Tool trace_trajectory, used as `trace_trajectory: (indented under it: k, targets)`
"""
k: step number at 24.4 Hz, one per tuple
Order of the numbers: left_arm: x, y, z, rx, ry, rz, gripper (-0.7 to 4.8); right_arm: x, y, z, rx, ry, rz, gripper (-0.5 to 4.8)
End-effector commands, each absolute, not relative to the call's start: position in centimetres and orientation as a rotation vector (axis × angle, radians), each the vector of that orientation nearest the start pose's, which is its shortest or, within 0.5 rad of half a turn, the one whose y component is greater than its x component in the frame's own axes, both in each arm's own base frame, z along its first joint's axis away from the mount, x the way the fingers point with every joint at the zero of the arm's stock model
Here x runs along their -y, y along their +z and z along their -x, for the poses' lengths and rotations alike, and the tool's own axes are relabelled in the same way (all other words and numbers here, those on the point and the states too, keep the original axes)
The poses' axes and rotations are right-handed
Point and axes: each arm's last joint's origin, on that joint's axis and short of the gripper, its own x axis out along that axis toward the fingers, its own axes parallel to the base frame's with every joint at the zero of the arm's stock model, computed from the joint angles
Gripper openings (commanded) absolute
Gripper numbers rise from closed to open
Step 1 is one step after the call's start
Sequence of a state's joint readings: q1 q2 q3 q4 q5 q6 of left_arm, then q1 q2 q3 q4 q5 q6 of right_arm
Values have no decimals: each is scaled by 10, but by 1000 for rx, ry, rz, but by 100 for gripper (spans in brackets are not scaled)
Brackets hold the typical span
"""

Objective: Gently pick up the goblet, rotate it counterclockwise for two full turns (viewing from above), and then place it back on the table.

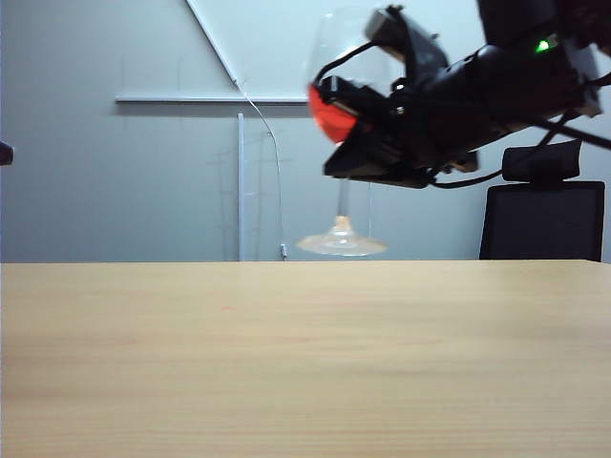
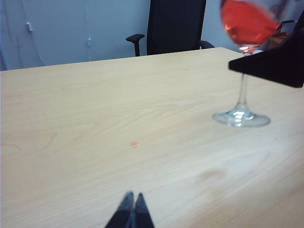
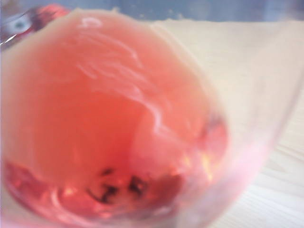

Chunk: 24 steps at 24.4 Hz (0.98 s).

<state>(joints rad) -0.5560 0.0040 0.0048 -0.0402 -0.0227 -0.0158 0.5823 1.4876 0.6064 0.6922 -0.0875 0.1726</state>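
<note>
The goblet [image 1: 341,244] is a clear stemmed glass with red liquid in its bowl. It hangs tilted, its round foot a little above the far part of the table [image 1: 305,363]. My right gripper [image 1: 355,143] comes in from the right and is shut on it just under the bowl. In the left wrist view the goblet [image 2: 241,116] shows at the far right, with the black right finger [image 2: 270,64] across its stem. The bowl and liquid of the goblet [image 3: 109,118] fill the right wrist view and hide the jaws. My left gripper [image 2: 134,198] is shut and empty, held well above the table [image 2: 118,104], well away from the glass.
A black office chair [image 1: 542,215] stands behind the table's far edge, also seen as the chair [image 2: 175,26] in the left wrist view. A small pink spot [image 2: 135,144] lies on the wood. A white rail and a thin cable [image 1: 241,181] run along the grey back wall.
</note>
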Motion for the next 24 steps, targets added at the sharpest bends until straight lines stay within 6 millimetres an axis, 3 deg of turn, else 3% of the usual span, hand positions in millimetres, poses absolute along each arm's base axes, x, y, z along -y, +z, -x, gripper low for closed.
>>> trace_trajectory:
  k: [1, 10, 24]
  targets:
    - [51, 163, -83, -29, -533, 7, -5, -172, 200, -252, -186, 715, -56, -5]
    - [51, 163, -83, -29, -534, 7, -5, -183, 175, -263, -110, 833, 1, -5]
    - [51, 163, -83, -29, -534, 7, -5, -189, 147, -272, 9, 835, 54, -5]
